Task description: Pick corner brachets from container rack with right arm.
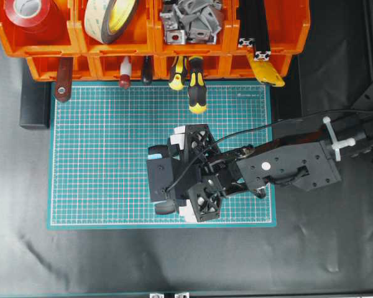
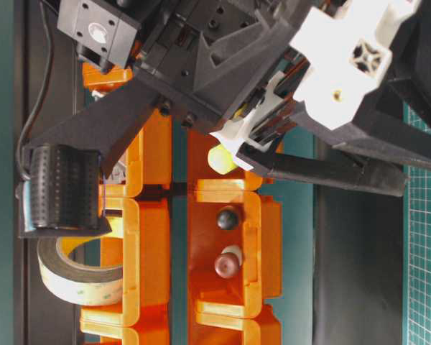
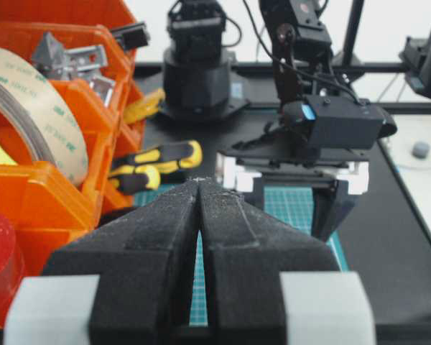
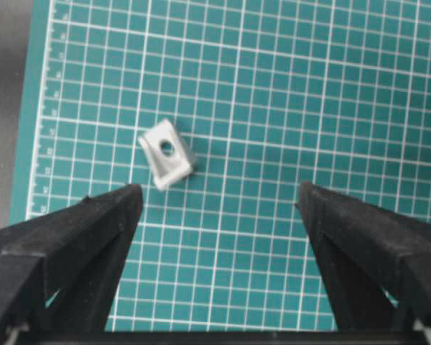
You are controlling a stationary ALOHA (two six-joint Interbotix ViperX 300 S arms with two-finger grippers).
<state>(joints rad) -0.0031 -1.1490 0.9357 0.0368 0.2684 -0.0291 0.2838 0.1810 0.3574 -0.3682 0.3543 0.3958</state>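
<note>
The orange container rack (image 1: 137, 42) runs along the far edge of the table. One of its bins holds several silver corner brachets (image 1: 189, 18), which also show in the left wrist view (image 3: 65, 56). My right gripper (image 4: 217, 190) is open and empty, hanging over the green mat (image 1: 99, 155). One loose corner bracket (image 4: 167, 153) lies flat on the mat just ahead of its left finger, apart from both jaws. In the overhead view the right gripper (image 1: 177, 174) hides that bracket. My left gripper (image 3: 200, 181) is shut and empty, beside the rack.
The bins hold a red tape roll (image 1: 28, 12), a double-sided tape roll (image 1: 112, 18) and black profile bars (image 1: 255, 28). Yellow-black screwdrivers (image 1: 196, 84), other tool handles (image 1: 63, 77) and a yellow cutter (image 1: 267, 73) stick out of the lower bins over the mat's far edge.
</note>
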